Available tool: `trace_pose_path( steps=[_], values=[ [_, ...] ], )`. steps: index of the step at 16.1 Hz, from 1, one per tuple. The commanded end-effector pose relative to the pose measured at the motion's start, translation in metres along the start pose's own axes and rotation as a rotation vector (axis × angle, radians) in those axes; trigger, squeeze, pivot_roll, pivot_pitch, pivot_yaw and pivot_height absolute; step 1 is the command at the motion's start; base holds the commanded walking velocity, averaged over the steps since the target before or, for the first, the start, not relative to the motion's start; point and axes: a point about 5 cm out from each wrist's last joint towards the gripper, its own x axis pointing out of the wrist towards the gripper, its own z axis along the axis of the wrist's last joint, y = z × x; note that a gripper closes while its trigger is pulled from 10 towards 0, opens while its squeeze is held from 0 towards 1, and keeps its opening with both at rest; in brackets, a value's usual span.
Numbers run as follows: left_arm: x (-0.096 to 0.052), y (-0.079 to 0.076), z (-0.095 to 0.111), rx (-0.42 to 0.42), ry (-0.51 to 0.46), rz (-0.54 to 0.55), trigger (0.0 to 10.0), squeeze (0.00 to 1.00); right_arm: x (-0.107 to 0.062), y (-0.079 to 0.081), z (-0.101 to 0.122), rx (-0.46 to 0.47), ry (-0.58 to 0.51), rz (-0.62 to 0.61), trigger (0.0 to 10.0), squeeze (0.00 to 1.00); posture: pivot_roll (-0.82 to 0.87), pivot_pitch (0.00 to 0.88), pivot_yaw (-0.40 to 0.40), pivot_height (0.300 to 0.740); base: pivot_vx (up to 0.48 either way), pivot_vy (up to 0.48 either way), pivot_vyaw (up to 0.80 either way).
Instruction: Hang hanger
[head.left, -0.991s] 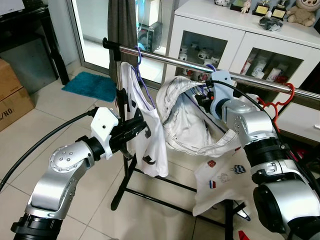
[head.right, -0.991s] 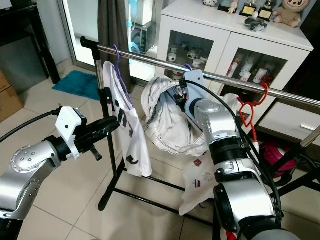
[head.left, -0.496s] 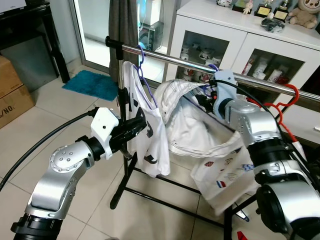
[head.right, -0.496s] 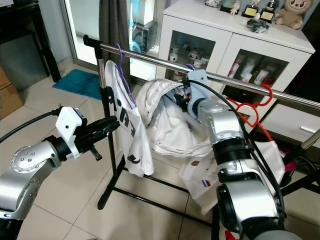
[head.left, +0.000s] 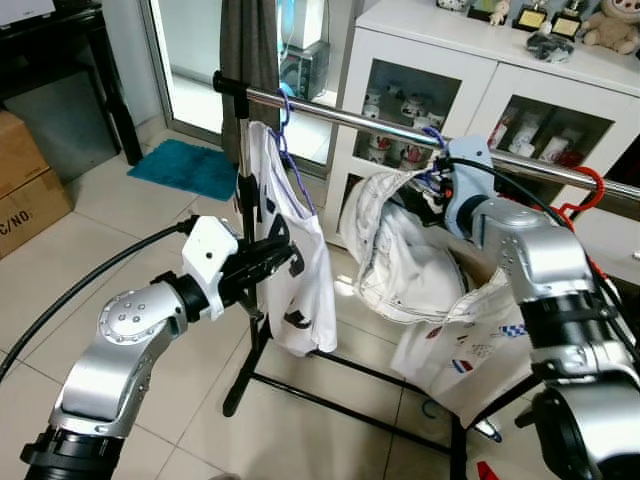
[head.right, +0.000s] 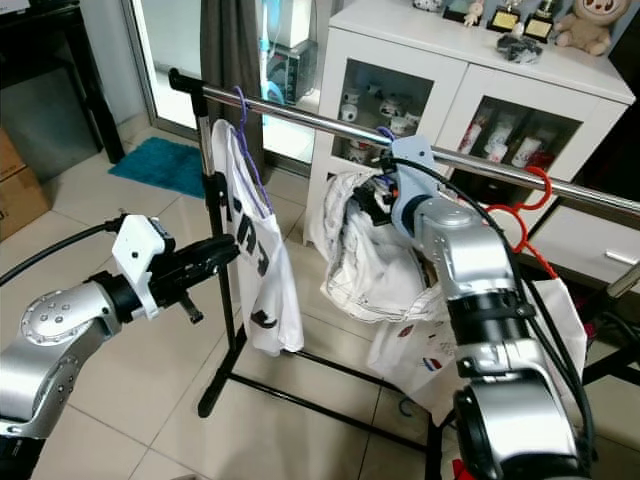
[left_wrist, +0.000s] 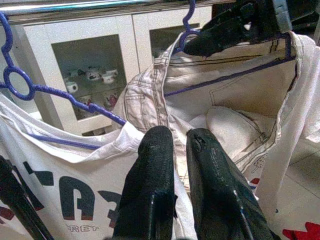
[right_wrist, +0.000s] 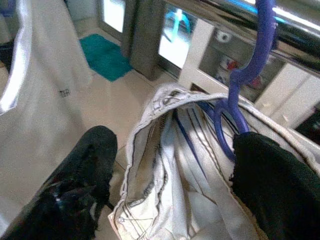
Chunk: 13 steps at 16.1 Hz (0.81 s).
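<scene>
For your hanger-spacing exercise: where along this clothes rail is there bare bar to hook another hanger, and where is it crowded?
Bare rail runs between the purple hanger holding the white T-shirt and the right gripper. Crowded where that gripper holds the white garment's hanger, and toward the red hanger.

The hanger (right_wrist: 248, 75) is purple. The pants (head.left: 415, 265) on it are creamy white. The shirt (head.left: 285, 250) is white with black letters. The rail (head.right: 330, 122) is shiny silver. The red hanger (head.left: 585, 195) is bright. The rug (head.left: 185, 168) is teal.
</scene>
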Motion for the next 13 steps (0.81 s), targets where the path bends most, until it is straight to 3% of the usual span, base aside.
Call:
trace_pose_path(
  steps=[1,5,6,7,11,13],
  values=[
    [0.003,0.001,0.002,0.010,0.006,-0.033,10.0,0.00,-0.009,-0.003,0.004,-0.016,-0.011,0.017,10.0,1.00,-0.07,0.000,-0.049,0.740,0.000,0.000,0.00],
    [0.005,0.003,0.002,0.015,0.012,-0.050,10.0,0.00,-0.012,0.003,-0.003,-0.040,-0.001,0.052,10.0,1.00,-0.08,0.000,-0.037,0.740,0.000,0.000,0.00],
    [0.006,0.002,0.003,0.015,0.013,-0.052,10.0,0.00,-0.012,0.004,-0.004,-0.045,0.004,0.053,10.0,0.96,-0.08,0.000,-0.036,0.740,0.000,0.000,0.00],
    [0.006,0.002,0.002,0.016,0.014,-0.056,10.0,0.00,-0.012,0.007,-0.006,-0.057,0.013,0.054,10.0,0.00,-0.08,0.000,-0.038,0.740,0.000,0.000,0.00],
    [0.005,0.000,0.002,0.012,0.014,-0.057,10.0,0.00,-0.007,0.013,-0.005,-0.055,0.044,0.044,10.0,0.00,-0.08,0.000,-0.050,0.740,0.000,0.000,0.00],
    [0.005,0.000,0.001,0.007,0.014,-0.058,10.0,0.00,0.001,0.016,-0.007,-0.006,0.050,0.060,10.0,0.00,-0.08,0.000,-0.053,0.740,0.000,0.000,0.00]
  ],
)
